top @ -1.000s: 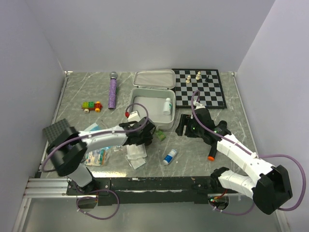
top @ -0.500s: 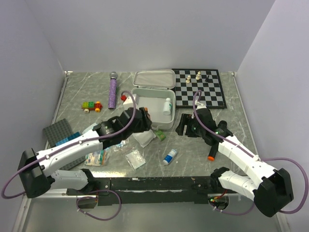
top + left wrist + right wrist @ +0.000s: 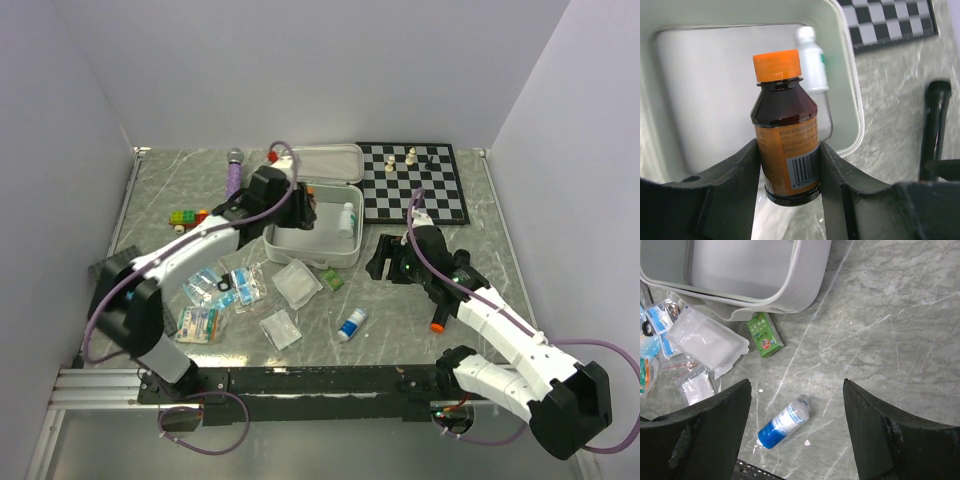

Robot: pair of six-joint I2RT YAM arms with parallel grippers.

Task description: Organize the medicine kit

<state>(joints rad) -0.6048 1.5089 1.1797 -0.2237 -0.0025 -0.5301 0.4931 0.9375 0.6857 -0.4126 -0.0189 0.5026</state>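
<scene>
Medicine kit [image 3: 320, 255]: white, rounded-square, lid [image 3: 320, 163] hinged open; white bottle [image 3: 347, 218] inside

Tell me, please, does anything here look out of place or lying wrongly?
Yes. Several supplies lie loose on the table in front of the open medicine kit: clear packets, a small green box, and a blue-and-white bottle tipped on its side. The left tool holds a brown bottle above the kit. Nothing looks spilled or broken.

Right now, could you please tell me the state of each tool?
Left tool: shut on the brown bottle with an orange cap.
Right tool: open, holding nothing.
</scene>
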